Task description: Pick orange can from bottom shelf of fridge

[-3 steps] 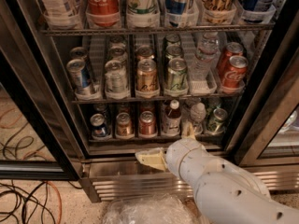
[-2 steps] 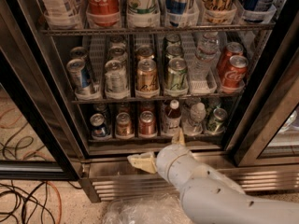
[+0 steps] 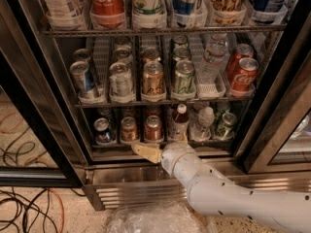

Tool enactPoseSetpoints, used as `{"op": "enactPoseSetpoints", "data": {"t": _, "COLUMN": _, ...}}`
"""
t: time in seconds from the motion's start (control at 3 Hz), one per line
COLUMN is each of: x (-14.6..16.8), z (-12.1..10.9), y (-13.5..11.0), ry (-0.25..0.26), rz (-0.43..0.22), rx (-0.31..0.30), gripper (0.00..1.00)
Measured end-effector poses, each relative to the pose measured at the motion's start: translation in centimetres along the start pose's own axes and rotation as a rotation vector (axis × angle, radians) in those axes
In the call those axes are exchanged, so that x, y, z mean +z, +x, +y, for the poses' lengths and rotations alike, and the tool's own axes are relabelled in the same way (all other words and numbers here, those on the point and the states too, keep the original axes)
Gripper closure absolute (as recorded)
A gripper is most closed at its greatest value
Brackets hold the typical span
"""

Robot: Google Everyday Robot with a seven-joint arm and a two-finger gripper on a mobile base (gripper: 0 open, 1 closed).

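Gripper point(image 3: 145, 152) at bottom shelf point(image 3: 110, 150) front

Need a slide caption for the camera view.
The gripper hovers at the bottom shelf of the fridge, just below and right of the orange can, not touching it.

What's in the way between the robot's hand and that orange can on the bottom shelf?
Only the front edge of the shelf. The hand sits just below the orange can, slightly to its right, as the camera view shows.

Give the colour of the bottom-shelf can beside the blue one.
Dull orange-brown can, camera view; gripper just below.
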State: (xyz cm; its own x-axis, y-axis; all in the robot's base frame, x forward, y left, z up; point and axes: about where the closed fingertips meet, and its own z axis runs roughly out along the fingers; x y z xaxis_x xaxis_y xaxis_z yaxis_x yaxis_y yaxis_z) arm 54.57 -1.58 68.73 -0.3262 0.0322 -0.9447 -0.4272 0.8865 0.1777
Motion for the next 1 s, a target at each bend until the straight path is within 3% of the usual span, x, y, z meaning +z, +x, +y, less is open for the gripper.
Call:
{"op": "enactPoseSetpoints", "data": {"t": 0.33, "x": 0.99, "z": 0.06, "y": 2.28, "ry": -0.040, "rz": 0.003, "rx": 0.014, "gripper": 0.00}}
{"op": "enactPoseSetpoints", "data": {"t": 0.67, "x": 0.99, "z": 0.06, "y": 2.28, "ry": -0.040, "rz": 0.003, "rx": 0.014, "gripper": 0.00}}
{"op": "enactPoseSetpoints", "data": {"t": 1.0, "x": 1.23, "z": 0.96, "y": 2.83, "ry": -0.040, "rz": -0.041, "rx": -0.026, "gripper": 0.00}}
